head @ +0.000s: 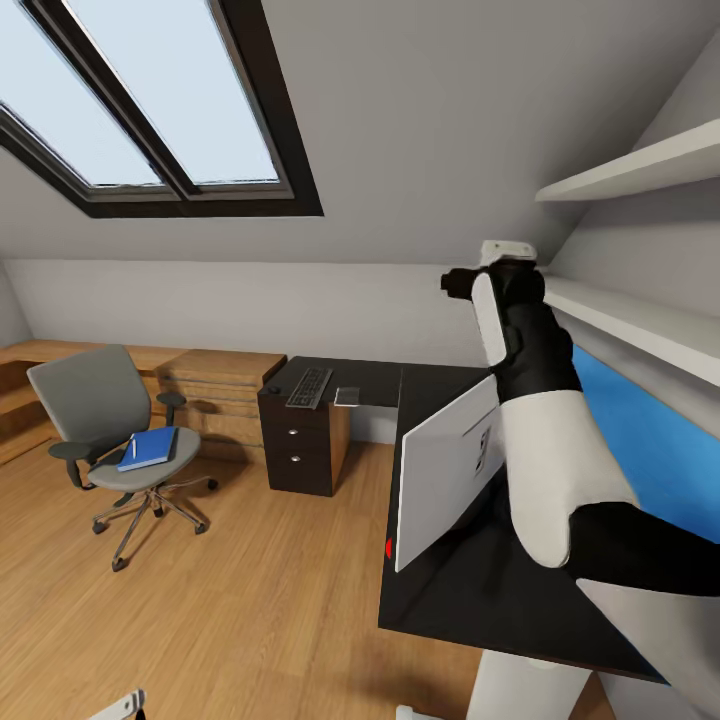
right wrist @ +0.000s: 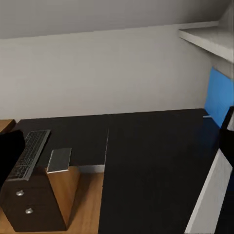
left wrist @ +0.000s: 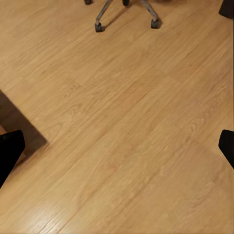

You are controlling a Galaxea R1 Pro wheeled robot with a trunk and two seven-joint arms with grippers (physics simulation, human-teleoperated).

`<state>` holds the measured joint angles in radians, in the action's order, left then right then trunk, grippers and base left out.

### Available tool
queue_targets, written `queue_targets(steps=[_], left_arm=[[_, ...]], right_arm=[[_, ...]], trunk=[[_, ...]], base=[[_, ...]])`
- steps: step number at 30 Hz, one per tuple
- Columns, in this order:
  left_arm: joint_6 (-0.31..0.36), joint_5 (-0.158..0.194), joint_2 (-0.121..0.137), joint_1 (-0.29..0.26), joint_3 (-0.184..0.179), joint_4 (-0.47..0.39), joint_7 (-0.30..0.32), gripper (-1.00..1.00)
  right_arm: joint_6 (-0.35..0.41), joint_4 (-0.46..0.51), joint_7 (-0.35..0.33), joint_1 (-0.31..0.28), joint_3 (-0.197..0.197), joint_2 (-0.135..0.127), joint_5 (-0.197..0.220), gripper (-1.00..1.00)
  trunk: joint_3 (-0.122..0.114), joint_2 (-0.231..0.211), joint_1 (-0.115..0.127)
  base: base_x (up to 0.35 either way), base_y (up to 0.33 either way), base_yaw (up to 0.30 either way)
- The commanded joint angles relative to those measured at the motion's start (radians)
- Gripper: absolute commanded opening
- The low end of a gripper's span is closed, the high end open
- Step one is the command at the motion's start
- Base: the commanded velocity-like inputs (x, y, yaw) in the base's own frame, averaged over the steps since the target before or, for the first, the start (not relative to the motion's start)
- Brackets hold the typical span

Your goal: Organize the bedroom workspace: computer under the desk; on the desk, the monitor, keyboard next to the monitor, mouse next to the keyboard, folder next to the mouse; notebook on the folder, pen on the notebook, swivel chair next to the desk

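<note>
The grey swivel chair stands on the floor left of the desk, apart from it. On its seat lies the blue folder with the white pen on top. The keyboard and a thin grey notebook lie on the desk's far wing, also seen as keyboard and notebook. The monitor stands on the near wing, pale back towards me. My right gripper is open, raised above the desk. My left gripper is open over bare floor. The mouse lies left of the keyboard; the computer is out of view.
A light wooden dresser lines the back wall behind the chair. White shelves and a blue back panel run along the right. A small red object sits at the desk edge by the monitor. Chair castors are near the left gripper.
</note>
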<state>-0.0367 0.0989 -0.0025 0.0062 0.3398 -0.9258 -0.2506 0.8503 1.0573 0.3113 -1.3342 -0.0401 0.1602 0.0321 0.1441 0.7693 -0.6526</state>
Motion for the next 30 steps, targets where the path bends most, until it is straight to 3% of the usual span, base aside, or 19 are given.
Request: queue_targets(steps=[1,2,4,9,13,16,17,20,24,30], left_arm=[[-0.012,0.011,0.000,0.000,-0.009,0.003,-0.001,1.00],[-0.016,0.011,0.000,0.000,-0.014,0.004,-0.002,1.00],[-0.025,0.011,-0.001,0.000,-0.032,0.012,-0.003,1.00],[-0.030,0.011,-0.001,0.000,-0.041,0.044,-0.002,1.00],[-0.031,0.011,-0.002,0.000,-0.043,0.056,-0.002,1.00],[-0.032,0.012,-0.001,0.000,-0.043,0.061,-0.001,1.00],[-0.033,0.013,-0.001,0.000,-0.043,0.063,-0.002,1.00],[-0.034,0.015,-0.002,0.000,-0.043,0.065,-0.002,1.00],[-0.035,0.016,-0.003,0.000,-0.041,0.068,-0.001,1.00],[-0.035,0.017,-0.002,0.000,-0.041,0.068,-0.001,1.00]], right_arm=[[-0.001,0.056,0.011,0.032,-0.024,-0.008,0.005,1.00],[-0.003,0.085,0.013,0.052,-0.038,-0.011,0.005,1.00],[-0.009,0.237,0.018,0.161,-0.122,-0.020,0.006,1.00],[-0.010,0.394,0.020,0.268,-0.167,-0.024,0.004,1.00],[-0.010,0.473,0.020,0.344,-0.179,-0.030,0.000,1.00],[-0.012,0.494,0.020,0.385,-0.184,-0.040,0.000,1.00],[-0.033,0.504,0.020,0.441,-0.196,-0.057,0.000,1.00],[-0.080,0.509,0.021,0.509,-0.216,-0.076,0.002,1.00],[-0.171,0.513,0.020,0.657,-0.238,-0.110,0.002,1.00],[-0.258,0.504,0.020,0.777,-0.243,-0.117,0.003,1.00]], trunk=[[0.001,0.001,0.000],[0.001,0.001,0.000],[0.001,0.001,0.000],[0.001,0.001,0.000],[0.001,0.001,0.000],[0.001,0.001,0.000],[0.001,0.001,0.000],[0.001,0.001,0.000],[0.001,0.001,0.000],[0.001,0.001,0.000]], base=[[0.000,0.000,0.000],[0.000,0.000,0.000],[0.000,0.000,0.000],[0.000,0.000,0.000],[0.000,0.000,0.000],[0.000,0.000,0.000],[0.000,0.000,0.000],[0.000,0.000,0.000],[0.000,0.000,0.000],[0.000,0.000,0.000]])
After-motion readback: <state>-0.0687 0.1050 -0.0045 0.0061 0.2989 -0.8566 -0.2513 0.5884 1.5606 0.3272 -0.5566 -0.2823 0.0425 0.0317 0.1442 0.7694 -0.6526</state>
